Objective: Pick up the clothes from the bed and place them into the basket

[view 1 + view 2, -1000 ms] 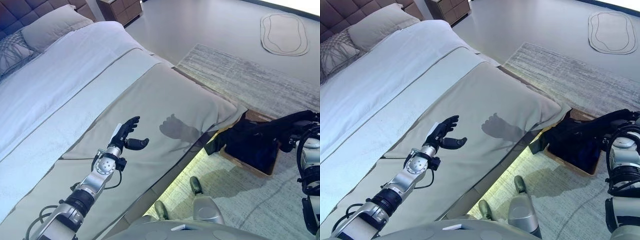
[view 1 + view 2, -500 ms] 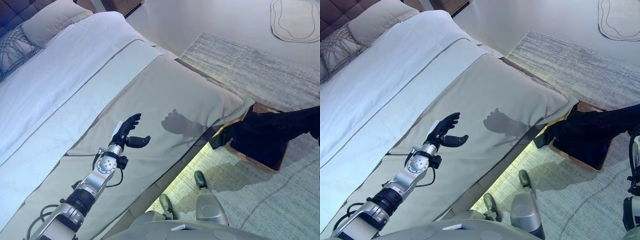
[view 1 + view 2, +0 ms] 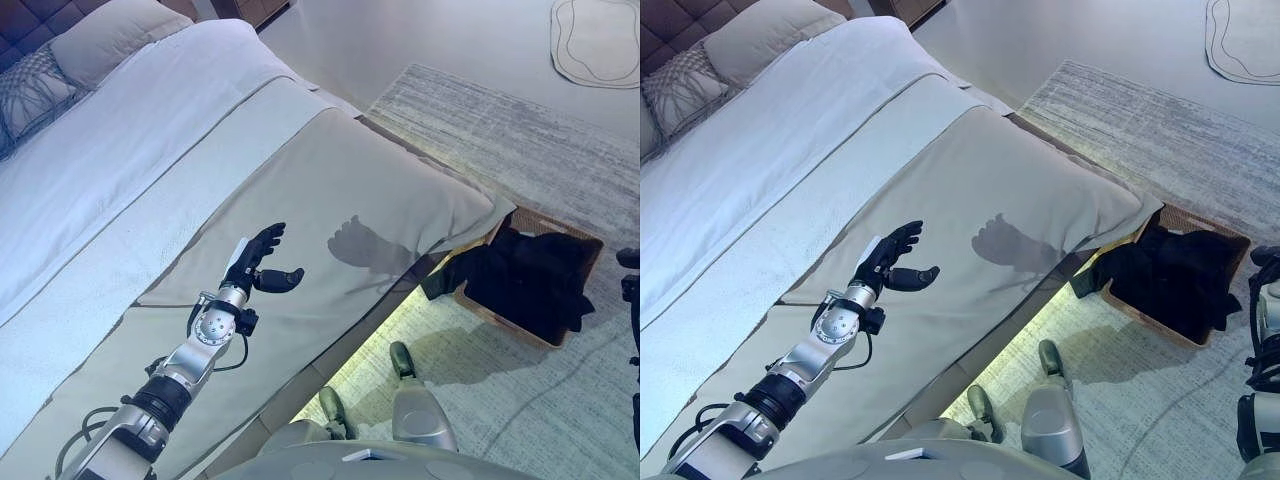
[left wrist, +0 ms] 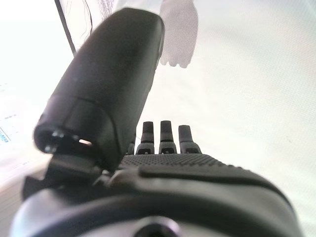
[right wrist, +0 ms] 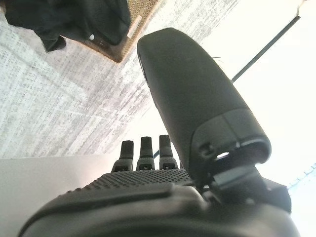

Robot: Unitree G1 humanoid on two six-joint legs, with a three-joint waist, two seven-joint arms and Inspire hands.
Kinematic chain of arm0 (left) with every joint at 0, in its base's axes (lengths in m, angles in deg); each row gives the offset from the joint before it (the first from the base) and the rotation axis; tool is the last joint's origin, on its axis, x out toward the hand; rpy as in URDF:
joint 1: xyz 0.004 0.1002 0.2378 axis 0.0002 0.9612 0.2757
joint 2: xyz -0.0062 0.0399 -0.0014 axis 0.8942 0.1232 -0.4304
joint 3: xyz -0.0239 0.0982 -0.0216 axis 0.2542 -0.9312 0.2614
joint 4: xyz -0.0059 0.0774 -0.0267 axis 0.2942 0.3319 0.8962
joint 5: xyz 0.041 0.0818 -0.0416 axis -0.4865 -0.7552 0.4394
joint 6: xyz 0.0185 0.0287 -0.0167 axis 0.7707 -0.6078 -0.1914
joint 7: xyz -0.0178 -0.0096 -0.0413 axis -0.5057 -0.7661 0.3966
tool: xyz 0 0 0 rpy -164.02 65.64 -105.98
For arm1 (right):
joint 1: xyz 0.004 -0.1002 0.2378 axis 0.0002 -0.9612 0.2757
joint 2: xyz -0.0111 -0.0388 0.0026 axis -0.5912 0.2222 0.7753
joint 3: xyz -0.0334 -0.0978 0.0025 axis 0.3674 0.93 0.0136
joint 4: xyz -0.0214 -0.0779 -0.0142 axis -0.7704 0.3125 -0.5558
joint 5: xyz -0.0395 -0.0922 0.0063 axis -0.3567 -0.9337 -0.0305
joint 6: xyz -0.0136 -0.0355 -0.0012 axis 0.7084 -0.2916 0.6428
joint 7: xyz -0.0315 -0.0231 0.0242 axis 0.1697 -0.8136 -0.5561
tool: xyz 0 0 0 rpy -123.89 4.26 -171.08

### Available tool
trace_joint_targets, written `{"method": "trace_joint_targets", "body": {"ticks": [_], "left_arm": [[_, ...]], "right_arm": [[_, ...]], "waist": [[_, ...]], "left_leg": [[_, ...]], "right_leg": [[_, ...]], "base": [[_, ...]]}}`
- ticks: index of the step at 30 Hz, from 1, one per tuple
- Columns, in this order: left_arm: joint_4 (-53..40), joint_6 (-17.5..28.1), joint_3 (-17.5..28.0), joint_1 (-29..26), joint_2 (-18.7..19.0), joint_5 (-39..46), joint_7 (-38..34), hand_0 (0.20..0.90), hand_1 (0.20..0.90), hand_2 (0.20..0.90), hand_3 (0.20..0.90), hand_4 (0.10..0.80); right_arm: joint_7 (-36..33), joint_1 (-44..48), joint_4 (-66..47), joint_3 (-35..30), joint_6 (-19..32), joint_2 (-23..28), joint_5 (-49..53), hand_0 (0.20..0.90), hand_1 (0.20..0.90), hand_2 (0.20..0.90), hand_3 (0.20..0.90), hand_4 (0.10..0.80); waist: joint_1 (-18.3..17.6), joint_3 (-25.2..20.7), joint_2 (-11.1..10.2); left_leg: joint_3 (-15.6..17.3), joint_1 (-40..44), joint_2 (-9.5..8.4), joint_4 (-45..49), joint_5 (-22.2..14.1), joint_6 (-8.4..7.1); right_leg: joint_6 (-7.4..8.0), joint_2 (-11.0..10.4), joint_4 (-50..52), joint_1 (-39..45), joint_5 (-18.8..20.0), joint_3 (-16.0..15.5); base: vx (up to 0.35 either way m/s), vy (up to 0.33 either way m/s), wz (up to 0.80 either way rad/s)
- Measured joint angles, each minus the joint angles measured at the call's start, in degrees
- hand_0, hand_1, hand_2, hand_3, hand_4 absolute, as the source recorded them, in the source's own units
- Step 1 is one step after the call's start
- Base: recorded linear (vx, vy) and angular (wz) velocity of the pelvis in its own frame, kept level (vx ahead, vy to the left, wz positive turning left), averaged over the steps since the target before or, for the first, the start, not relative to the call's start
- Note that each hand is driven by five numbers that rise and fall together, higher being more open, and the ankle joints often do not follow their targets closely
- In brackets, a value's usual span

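Observation:
Black clothes (image 3: pixel 525 277) lie heaped in a woven basket (image 3: pixel 563 225) on the rug beside the bed, one dark end hanging over the basket's side nearest the bed. They also show in the right wrist view as black clothes (image 5: pixel 74 19) in the basket (image 5: pixel 134 33). My right hand (image 5: pixel 148 182) is off to the right of the basket, fingers straight, holding nothing. My left hand (image 3: pixel 258 266) hovers open over the beige bed cover (image 3: pixel 330 190), empty. No clothes show on the bed.
The bed has a white sheet (image 3: pixel 130 150) and pillows (image 3: pixel 105 35) at the far left. A grey rug (image 3: pixel 500 130) lies under the basket. A small oval mat (image 3: pixel 595 40) lies on the floor beyond, and a wooden nightstand (image 3: pixel 262 8) stands by the bedhead.
The black clothes, held stretched out to the right by my right hand, have been let go and now lie in the basket. My right hand has drawn back to the right. The left hand has stayed put.

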Motion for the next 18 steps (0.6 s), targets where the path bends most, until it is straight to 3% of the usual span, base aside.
{"method": "trace_joint_targets", "body": {"ticks": [18], "left_arm": [[0.2,0.0,0.0,0.0,-0.7,0.1,0.0,0.900,0.900,0.900,0.900,0.800]], "right_arm": [[0.1,-0.3,-1.6,2.3,0.6,-2.8,-1.2,0.900,0.900,0.900,0.900,0.800]], "waist": [[-0.2,0.4,-0.5]], "left_leg": [[0.3,1.4,0.06,0.0,-0.1,0.03]], "right_leg": [[0.10,0.4,0.2,1.2,-0.1,0.4]], "base": [[0.000,0.000,0.00]]}}
